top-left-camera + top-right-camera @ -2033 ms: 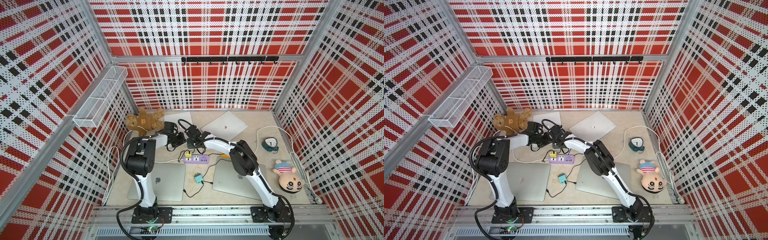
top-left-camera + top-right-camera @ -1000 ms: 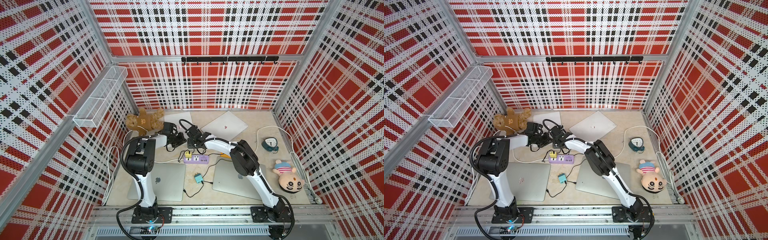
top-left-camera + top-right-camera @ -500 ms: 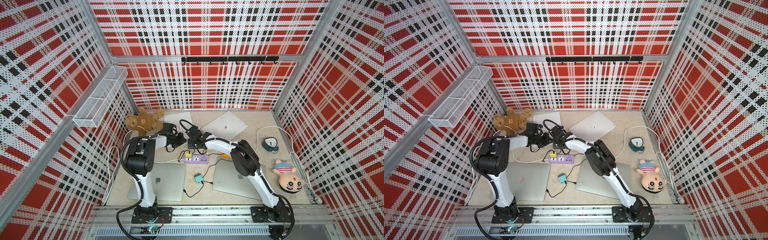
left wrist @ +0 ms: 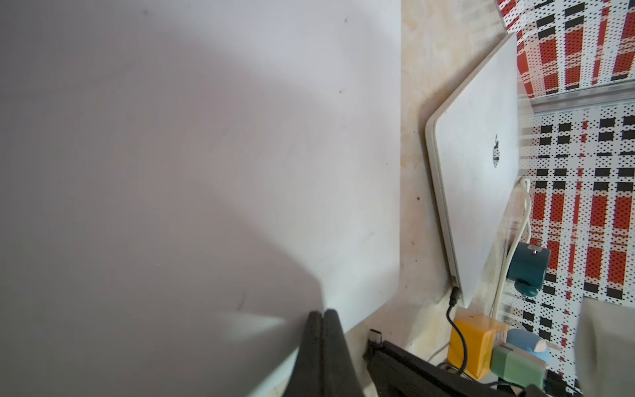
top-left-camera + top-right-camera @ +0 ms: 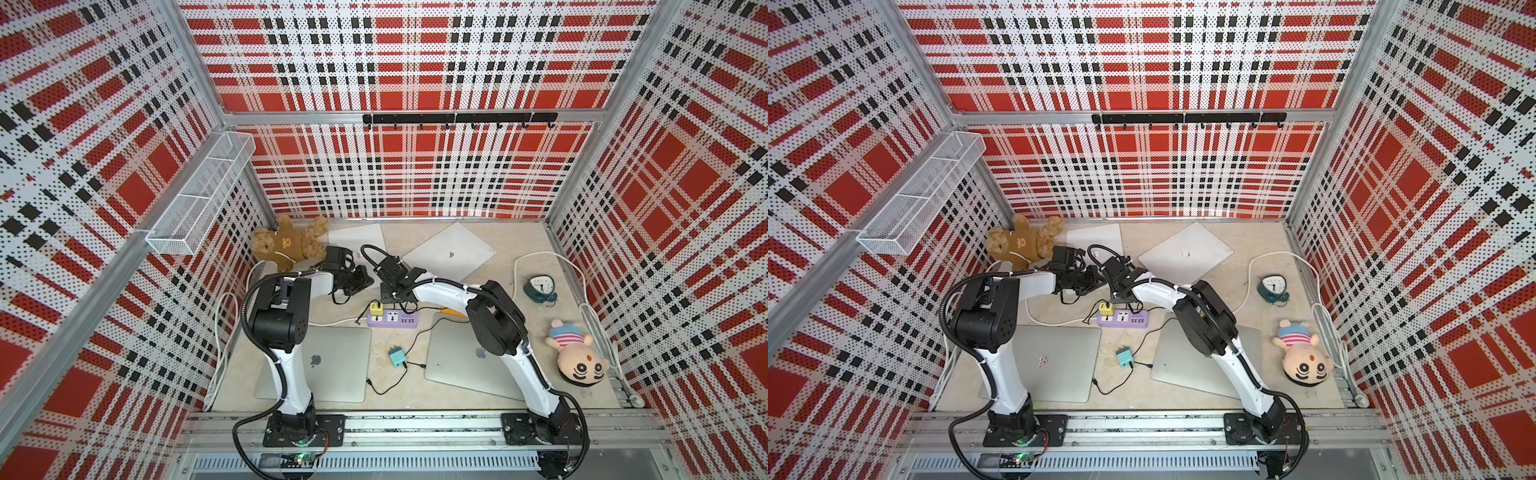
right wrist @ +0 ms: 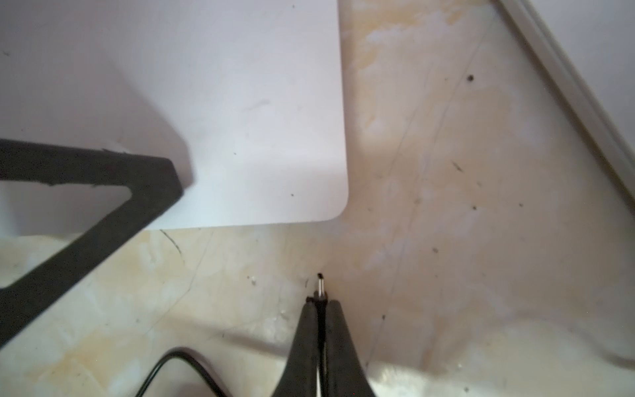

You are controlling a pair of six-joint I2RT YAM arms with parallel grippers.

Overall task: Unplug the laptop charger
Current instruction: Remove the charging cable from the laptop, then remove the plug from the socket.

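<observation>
The right hand (image 6: 319, 302) is pinched tight on the charger plug (image 6: 320, 285). The plug's metal tip is bare above the table (image 6: 446, 172), just clear of the white laptop (image 6: 240, 103) beyond it. The left hand (image 4: 322, 314), closed on nothing, lies over that laptop's corner. Unplugging looks done; only letting go is left. Counted: four laptops in all, two silver laptops (image 5: 332, 361) nearest; one teal adapter (image 5: 397, 356); one power strip (image 5: 392, 319); one yellow adapter (image 5: 376, 308); one clock (image 5: 540, 286); two plush toys (image 5: 286, 245)
</observation>
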